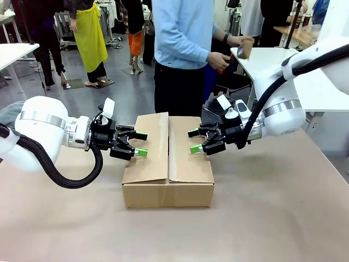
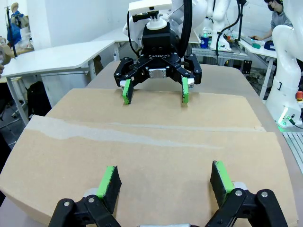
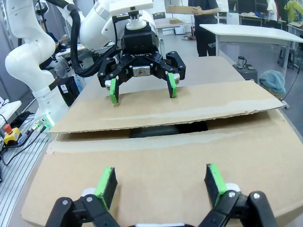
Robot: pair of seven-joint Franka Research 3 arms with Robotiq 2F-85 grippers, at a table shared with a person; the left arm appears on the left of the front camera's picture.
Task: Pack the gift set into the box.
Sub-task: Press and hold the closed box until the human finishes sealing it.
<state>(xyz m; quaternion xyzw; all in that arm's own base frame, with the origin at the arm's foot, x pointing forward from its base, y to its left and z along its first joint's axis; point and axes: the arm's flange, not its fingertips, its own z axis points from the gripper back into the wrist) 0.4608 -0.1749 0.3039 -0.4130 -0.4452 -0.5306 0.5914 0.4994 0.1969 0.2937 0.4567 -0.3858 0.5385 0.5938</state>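
Observation:
The brown cardboard box (image 1: 185,164) stands in the middle of the table with its two long top flaps folded down. The left flap sits a little higher, and a dark gap (image 3: 168,128) is left at the seam. My left gripper (image 1: 142,144) hovers open over the left flap. My right gripper (image 1: 193,141) hovers open over the right flap, facing it. In the left wrist view my left gripper (image 2: 164,179) is above the box (image 2: 156,142), with the right gripper (image 2: 154,90) opposite. In the right wrist view the right gripper (image 3: 161,182) faces the left gripper (image 3: 141,89). The gift set is hidden.
A person in a light blue top (image 1: 182,49) stands beyond the box, turned toward a white table (image 1: 267,57) at the back right, hands holding a small item. The tan tabletop (image 1: 272,213) runs wide around the box.

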